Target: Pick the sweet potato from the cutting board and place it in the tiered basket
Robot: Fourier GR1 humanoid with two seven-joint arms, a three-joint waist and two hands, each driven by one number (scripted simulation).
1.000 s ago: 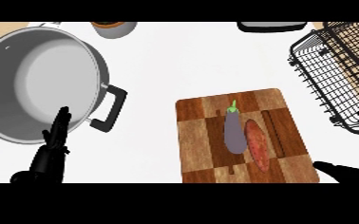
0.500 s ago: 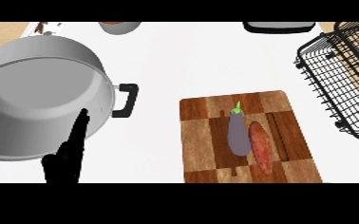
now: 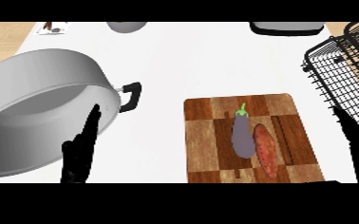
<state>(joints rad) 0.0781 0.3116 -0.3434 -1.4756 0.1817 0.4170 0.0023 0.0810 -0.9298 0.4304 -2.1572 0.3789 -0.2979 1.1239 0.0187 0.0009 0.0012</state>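
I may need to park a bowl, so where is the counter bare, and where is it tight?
The widest bare stretch lies above the cutting board, between the pot and the basket. A narrower strip runs between the pot's handle and the board. On the board, the eggplant and sweet potato crowd its right half.

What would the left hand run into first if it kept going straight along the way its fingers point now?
Most likely the large grey pot. The left hand has straight fingers aimed up and slightly right, already overlapping the pot's near wall in this view. Height is unclear, so it may pass over the rim toward the black handle.
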